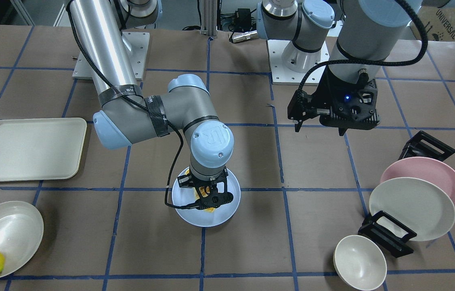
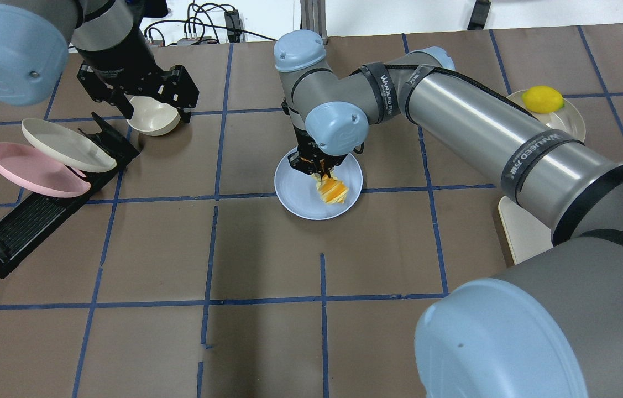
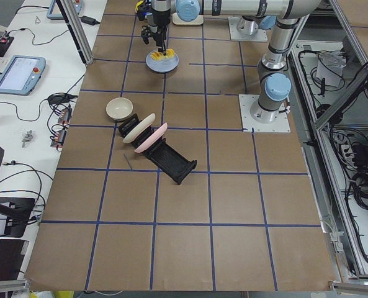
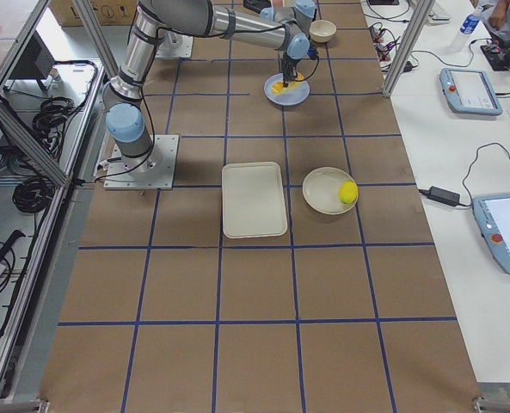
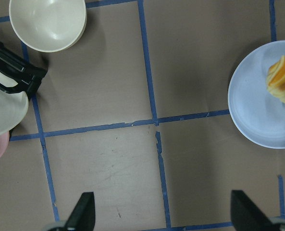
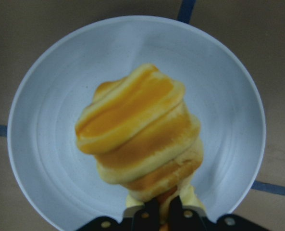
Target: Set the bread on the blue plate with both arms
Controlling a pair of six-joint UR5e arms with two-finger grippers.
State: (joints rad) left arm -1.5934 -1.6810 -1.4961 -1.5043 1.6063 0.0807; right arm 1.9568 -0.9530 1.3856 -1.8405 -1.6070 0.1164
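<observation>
Closest, at frame bottom, my right claw (image 6: 162,214) pinches one end of the bread (image 6: 140,132), tilted over the middle of the blue plate (image 6: 46,144); released from height, it could roll past the rim; my left claw (image 5: 164,216) hangs spread, well apart.

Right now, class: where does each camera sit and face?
Front-facing: across the table, facing the robot; right arm, left arm.
Overhead: behind its shoulders, looking down; both.
Exterior left: table's left end; both.
Exterior right: table's right end; right arm.
Left wrist: downward; left tool open.
Right wrist: downward; right tool holding bread.
Shared: both wrists see blue plate.
</observation>
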